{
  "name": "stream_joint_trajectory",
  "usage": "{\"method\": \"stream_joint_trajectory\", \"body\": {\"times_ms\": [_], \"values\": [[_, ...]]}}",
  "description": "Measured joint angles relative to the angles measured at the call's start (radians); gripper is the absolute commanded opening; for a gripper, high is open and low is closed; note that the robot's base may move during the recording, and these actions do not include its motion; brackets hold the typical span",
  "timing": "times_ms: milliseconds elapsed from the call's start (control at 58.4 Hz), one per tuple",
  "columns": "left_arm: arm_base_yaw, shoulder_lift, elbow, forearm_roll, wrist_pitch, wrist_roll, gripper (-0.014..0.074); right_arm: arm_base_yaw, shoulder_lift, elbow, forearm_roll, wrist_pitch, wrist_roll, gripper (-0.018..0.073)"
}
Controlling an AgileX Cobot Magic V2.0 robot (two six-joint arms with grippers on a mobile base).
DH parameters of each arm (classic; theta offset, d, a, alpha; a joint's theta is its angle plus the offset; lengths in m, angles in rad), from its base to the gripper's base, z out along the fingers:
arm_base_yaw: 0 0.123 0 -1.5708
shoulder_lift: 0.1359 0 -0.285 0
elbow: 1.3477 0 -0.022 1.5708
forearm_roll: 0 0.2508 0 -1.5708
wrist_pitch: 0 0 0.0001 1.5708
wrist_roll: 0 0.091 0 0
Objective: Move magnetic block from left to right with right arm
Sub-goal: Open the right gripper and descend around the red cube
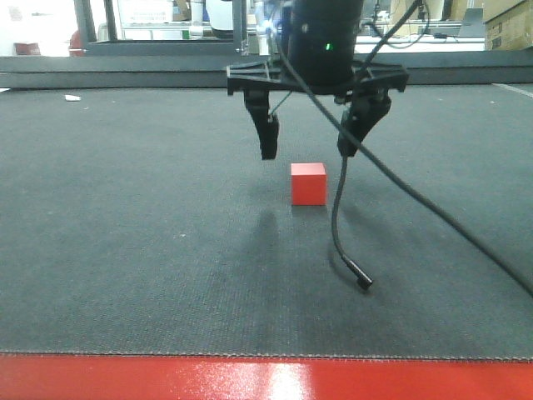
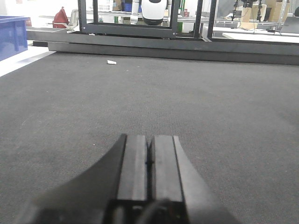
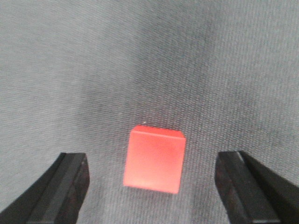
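While the right gripper (image 1: pixel 306 152) hangs wide open over it, the block (image 1: pixel 308 183) sits near the middle of the mat (image 1: pixel 125 250), well back from the near edge. Looks light, rigid, smooth-faced: pinch two opposite flat sides squarely, or it may slip.

The table (image 1: pixel 125 250) is covered by a dark grey woven mat. A glossy red strip (image 1: pixel 266 379) runs along its near edge. A small white scrap (image 1: pixel 72 97) lies on the mat at the far left, just before a low dark ledge (image 1: pixel 125 71) that borders the far side. Beyond the ledge stands a black metal frame (image 2: pixel 131 28). A blue crate (image 2: pixel 11 35) sits off the table's left edge, and tan cardboard boxes (image 1: pixel 508 25) are stacked at the far right.
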Motion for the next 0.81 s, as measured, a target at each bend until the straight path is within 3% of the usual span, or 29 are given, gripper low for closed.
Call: {"method": "stream_joint_trajectory", "body": {"times_ms": [308, 428, 583, 805], "values": [[0.000, 0.000, 0.000, 0.000, 0.000, 0.000, -0.0126, -0.002, 0.067, 0.000, -0.002, -0.037, 0.000, 0.0631], [0.000, 0.000, 0.000, 0.000, 0.000, 0.000, -0.0126, -0.006, 0.076, 0.000, -0.002, -0.039, 0.002, 0.0507], [0.000, 0.000, 0.000, 0.000, 0.000, 0.000, -0.0126, -0.013, 0.081, 0.000, -0.002, -0.041, 0.002, 0.0271], [0.000, 0.000, 0.000, 0.000, 0.000, 0.000, -0.0126, -0.025, 0.076, 0.000, 0.009, -0.041, -0.013, 0.0236]]}}
